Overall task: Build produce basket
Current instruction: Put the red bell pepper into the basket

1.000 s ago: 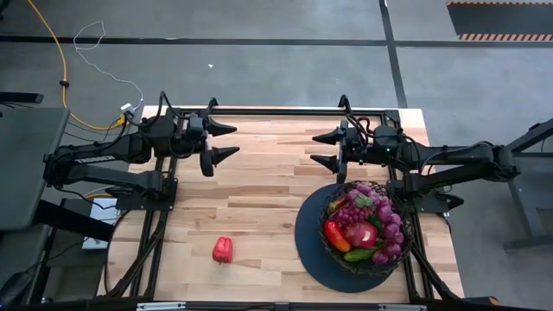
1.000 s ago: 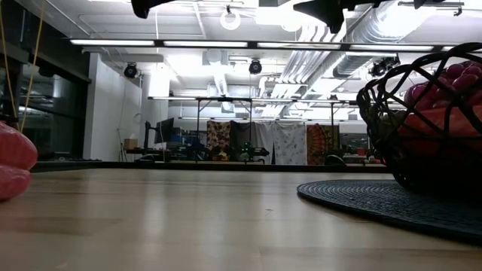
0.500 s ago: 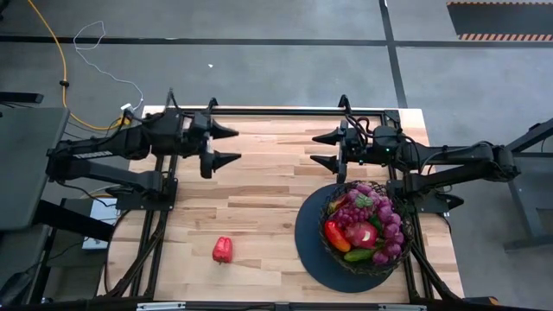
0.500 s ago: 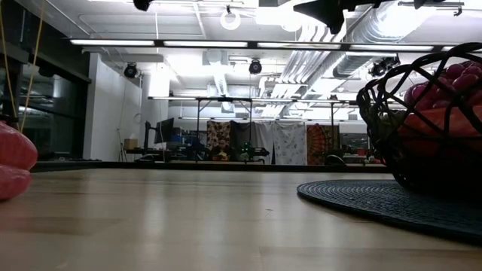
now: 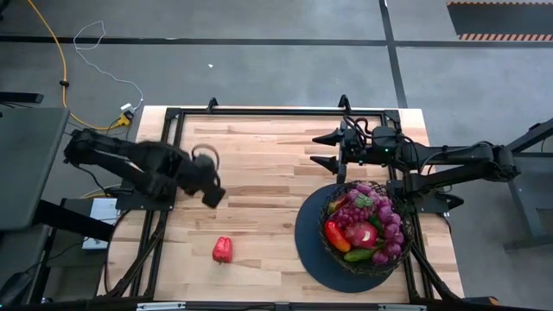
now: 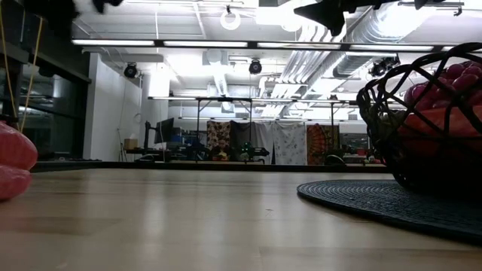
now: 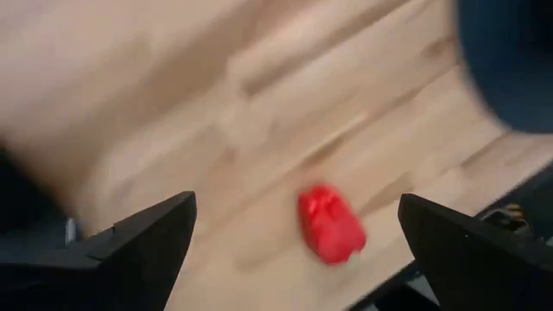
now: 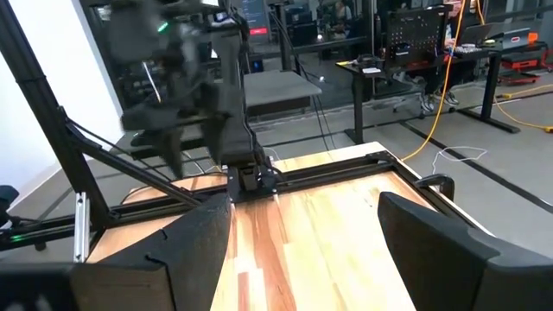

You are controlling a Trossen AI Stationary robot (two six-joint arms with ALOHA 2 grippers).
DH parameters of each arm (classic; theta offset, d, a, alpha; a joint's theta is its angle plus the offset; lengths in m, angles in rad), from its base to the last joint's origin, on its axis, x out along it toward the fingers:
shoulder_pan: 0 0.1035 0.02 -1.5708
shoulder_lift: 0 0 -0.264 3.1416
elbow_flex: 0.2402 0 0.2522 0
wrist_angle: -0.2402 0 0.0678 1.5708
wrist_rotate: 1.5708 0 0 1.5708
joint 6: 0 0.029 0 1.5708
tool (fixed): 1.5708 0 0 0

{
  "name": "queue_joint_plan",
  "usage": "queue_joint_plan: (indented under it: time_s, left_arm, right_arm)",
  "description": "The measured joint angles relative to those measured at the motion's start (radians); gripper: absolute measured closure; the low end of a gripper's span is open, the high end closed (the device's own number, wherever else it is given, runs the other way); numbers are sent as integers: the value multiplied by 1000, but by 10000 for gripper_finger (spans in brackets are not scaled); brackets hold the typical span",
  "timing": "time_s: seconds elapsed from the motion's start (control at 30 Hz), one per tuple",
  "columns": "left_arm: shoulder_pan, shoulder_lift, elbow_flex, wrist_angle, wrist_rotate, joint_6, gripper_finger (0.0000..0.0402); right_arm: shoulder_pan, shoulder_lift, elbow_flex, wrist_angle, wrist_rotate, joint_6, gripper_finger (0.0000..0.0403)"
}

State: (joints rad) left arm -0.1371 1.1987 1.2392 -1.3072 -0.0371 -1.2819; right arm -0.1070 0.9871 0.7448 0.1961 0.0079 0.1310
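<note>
A red pepper (image 5: 222,250) is seen lying alone on the wooden surface (image 5: 268,207), toward the near edge on the left half, touched by nothing. The left gripper (image 5: 207,177) is blurred above the surface a bit farther back than that pepper; in the left wrist view its fingers (image 7: 147,238) are spread really wide with the pepper (image 7: 331,224) framed between them further off, and nothing is held. Over on the right side the basket (image 5: 365,226) is parked on its dark round base (image 5: 311,238), already loaded with produce: purple grapes (image 5: 387,226), a red pepper, something green at the near rim, and a pink fruit in the middle. In the low view the basket (image 6: 425,120) is seen at the right edge and the loose pepper (image 6: 15,169) at the left edge, well apart. The right gripper (image 5: 321,149) is held above the far part of the surface, behind the basket, with its fingers (image 8: 194,250) kept apart and nothing between them. Beyond the surface, grey floor with a yellow cable (image 5: 47,52) is shown in the high view, and a workshop room with ceiling lights, desks and hanging cloths is visible in the low view.
</note>
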Motion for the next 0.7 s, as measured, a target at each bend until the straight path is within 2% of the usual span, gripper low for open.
queue_joint_plan:
  time_s: [0.13, 0.33, 0.5, 0.7]
  left_arm:
    - [-139, 75, 0, -10, 31, -249, 9]
    - [-281, 213, 0, 136, 71, -480, 9]
    - [-315, 350, 0, 270, 116, -530, 9]
    - [-302, 462, -14, 300, 177, -548, 9]
  right_arm:
    - [0, 0, 0, -24, 0, -1, 119]
    - [0, 0, 0, -70, 0, -1, 119]
    - [0, 0, 0, -81, 0, -1, 119]
    - [0, 0, 0, -81, 0, -1, 119]
